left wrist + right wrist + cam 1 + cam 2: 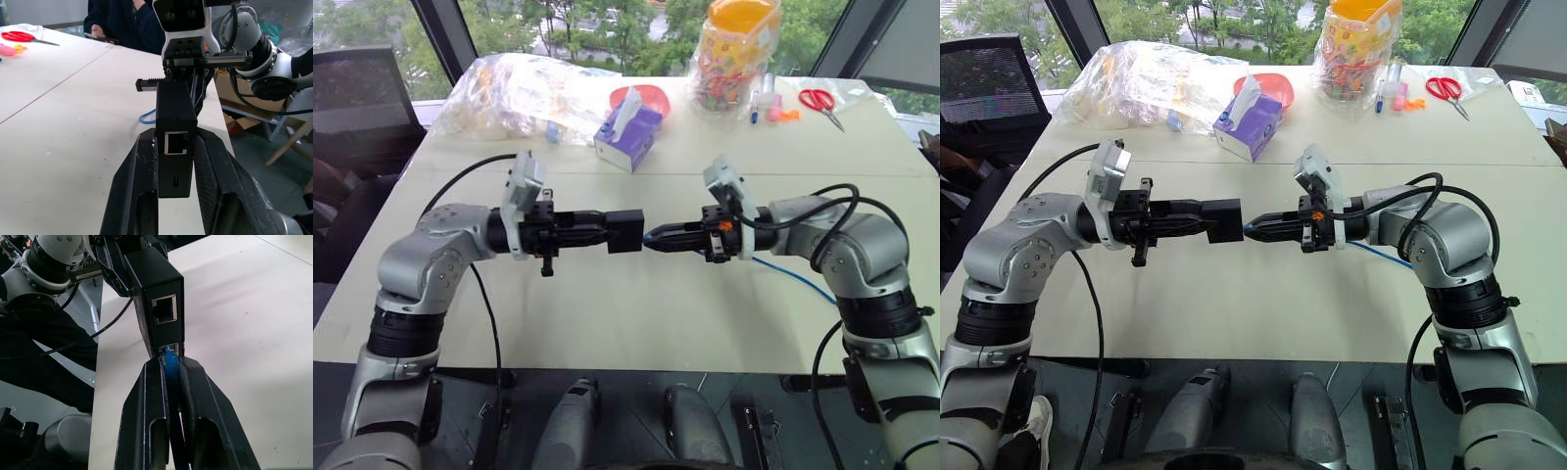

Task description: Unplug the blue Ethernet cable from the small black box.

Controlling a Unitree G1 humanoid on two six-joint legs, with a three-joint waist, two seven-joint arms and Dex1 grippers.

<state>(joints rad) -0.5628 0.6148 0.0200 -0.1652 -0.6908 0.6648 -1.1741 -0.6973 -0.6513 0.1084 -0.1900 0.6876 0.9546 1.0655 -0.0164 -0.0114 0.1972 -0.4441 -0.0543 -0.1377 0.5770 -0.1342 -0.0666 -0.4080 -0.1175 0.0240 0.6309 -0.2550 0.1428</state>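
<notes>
My left gripper is shut on the small black box and holds it level above the table's middle. In the left wrist view the fingers clamp the box on both sides, and an empty socket faces the camera. My right gripper points at the box from the other side, shut on the plug of the blue Ethernet cable. The plug sits in the box's lower socket, with the fingertips right against the box. The cable trails back under the right arm onto the table.
A purple tissue box, a red bowl, a crinkled plastic bag, a jar of sweets, markers and red scissors stand at the table's far side. A person in dark clothes sits beyond the table.
</notes>
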